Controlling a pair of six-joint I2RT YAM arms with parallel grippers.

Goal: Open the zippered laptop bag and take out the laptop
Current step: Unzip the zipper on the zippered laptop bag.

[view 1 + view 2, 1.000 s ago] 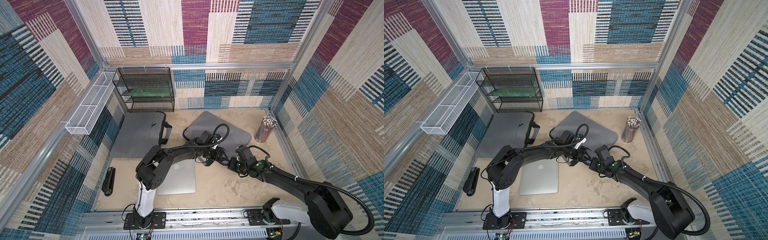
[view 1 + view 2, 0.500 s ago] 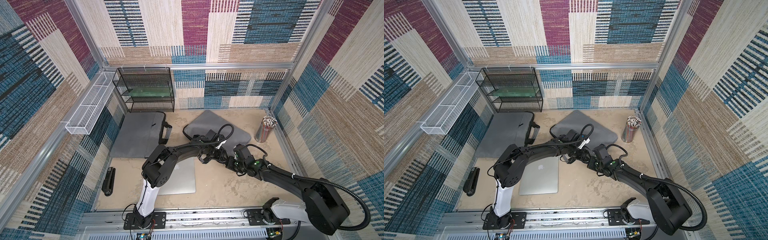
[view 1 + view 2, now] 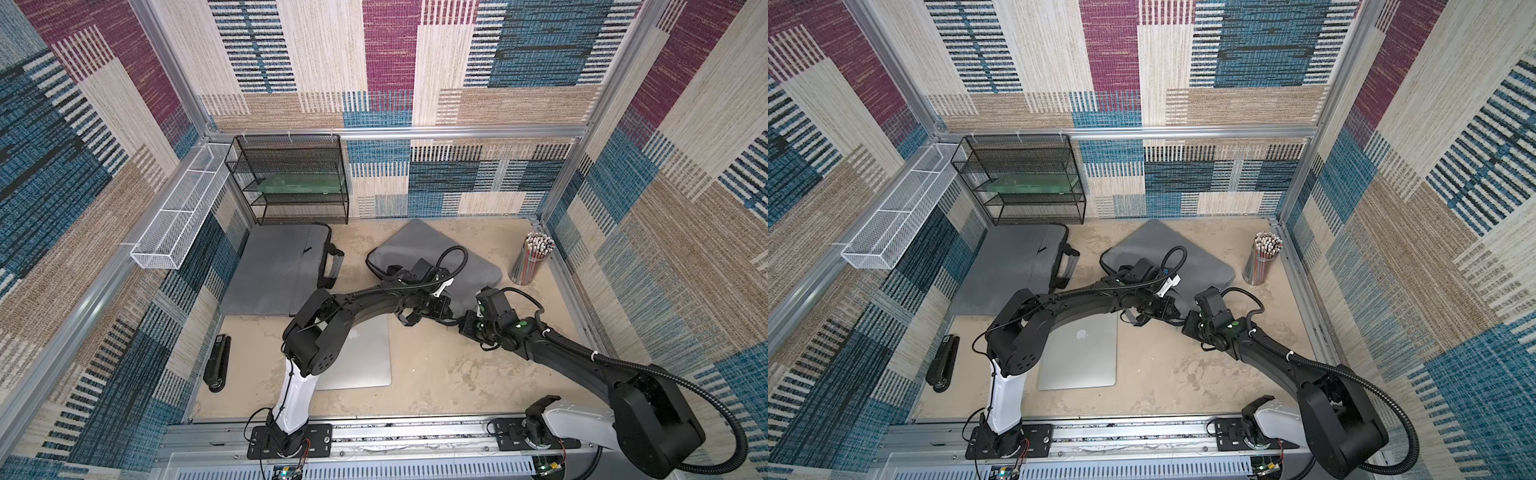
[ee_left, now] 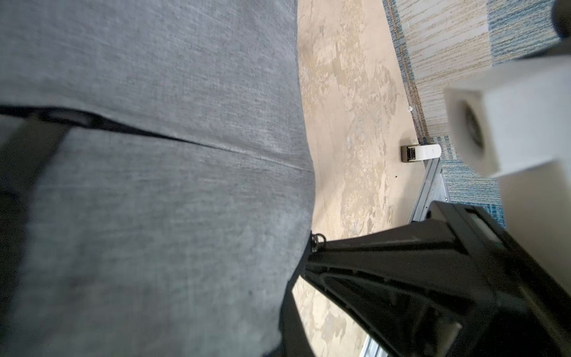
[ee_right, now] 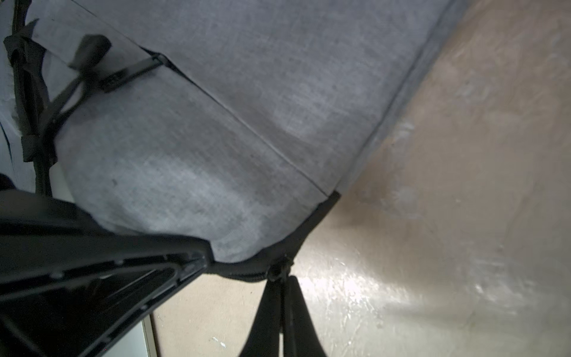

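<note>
In both top views the grey zippered laptop bag (image 3: 419, 249) lies flat and skewed toward the back of the table (image 3: 436, 374), with its near corner under the two arms. The left pincer (image 3: 444, 314) and the right pincer (image 3: 459, 325) meet tip to tip at that corner. A silver laptop (image 3: 1084, 357) lies out on the table near the bag, partly under the left arm. In a top view its lid bears an apple-shaped logo (image 3: 1080, 333). A second grey bag (image 3: 274, 270) lies by the left wall.

In the left wrist view, the bag's cloth fills most of the frame. The right pincer reaches in to the zipper pull (image 4: 316, 241) at the bag's rim.

In the right wrist view, the right pincer (image 5: 279, 286) is clenched on the zipper pull (image 5: 279, 272). The left pincer (image 5: 205, 256) is clenched too, its tip touching the bag's rim just beside the pull. I cannot tell whether cloth is caught in it.
</note>
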